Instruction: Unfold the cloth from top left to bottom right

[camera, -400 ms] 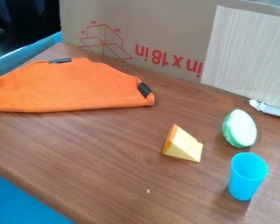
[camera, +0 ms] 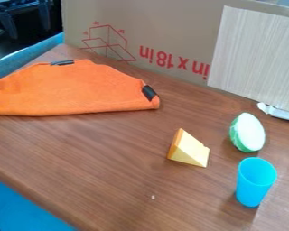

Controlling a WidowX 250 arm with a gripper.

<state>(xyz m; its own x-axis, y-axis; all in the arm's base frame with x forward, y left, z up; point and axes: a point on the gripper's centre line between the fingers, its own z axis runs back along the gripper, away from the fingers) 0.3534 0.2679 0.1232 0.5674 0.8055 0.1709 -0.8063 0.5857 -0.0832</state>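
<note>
At the top left corner, my gripper [camera: 30, 32] hangs over the dark area behind the table, beyond the cloth's upper left side. Its two fingers stand wide apart, open, with nothing between them. The orange cloth [camera: 74, 90] lies folded over on the upper left of the wooden table, with a nearly straight lower edge and a rounded upper outline. One black tab [camera: 62, 62] shows on its top edge, another black tab [camera: 149, 93] at its right corner. The gripper is apart from the cloth.
Right of centre stands a yellow cheese wedge [camera: 189, 150]. Farther right are a pale green and white oval toy [camera: 248, 132] and a blue cup [camera: 254, 181]. A cardboard panel [camera: 171, 27] borders the table's back edge, with a pale board [camera: 255, 58] against it.
My gripper has come down farther into view at the top left corner. The cloth and the other objects have stayed in place.
</note>
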